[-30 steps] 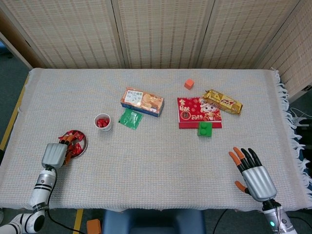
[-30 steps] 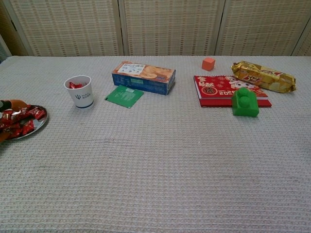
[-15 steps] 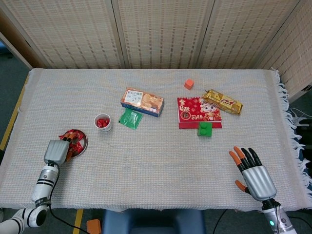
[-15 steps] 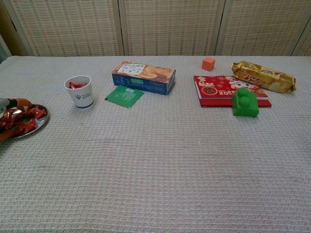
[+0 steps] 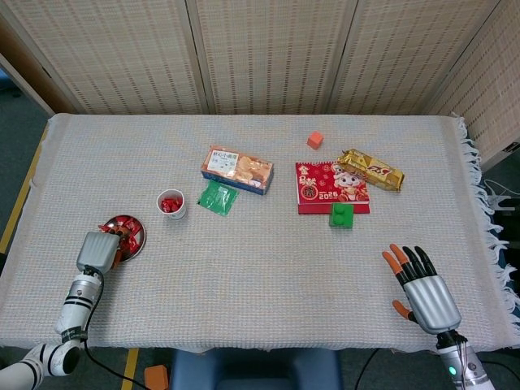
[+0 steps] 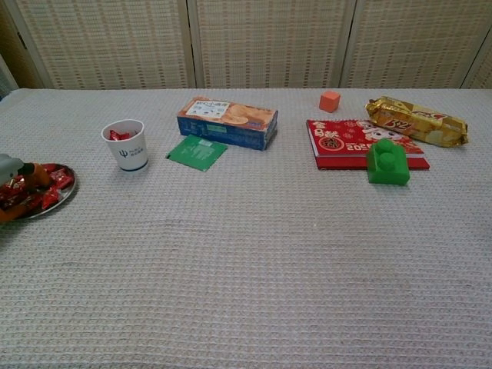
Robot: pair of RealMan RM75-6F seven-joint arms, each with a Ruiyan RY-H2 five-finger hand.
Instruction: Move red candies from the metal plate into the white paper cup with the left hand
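In the head view, the left hand (image 5: 97,250) is seen over the near edge of the plate (image 5: 138,236), fingers curled down into the candies (image 5: 123,225), so a pick-up is judged to be in hand, though whether a candy is actually gripped cannot be told; the right hand (image 5: 422,287) is laid open and idle at the near right, and the cup (image 5: 172,204), upright with its mouth up and some red already inside, is set just beyond and right of the plate. In the chest view, only fingertips (image 6: 31,172) are caught at the left edge above the plate (image 6: 66,197), so grip is unresolved there too; next, a lift clear of the rim and a short carry to the cup (image 6: 127,145) are judged to be needed. No long axis can be read off the candies, too small and heaped.
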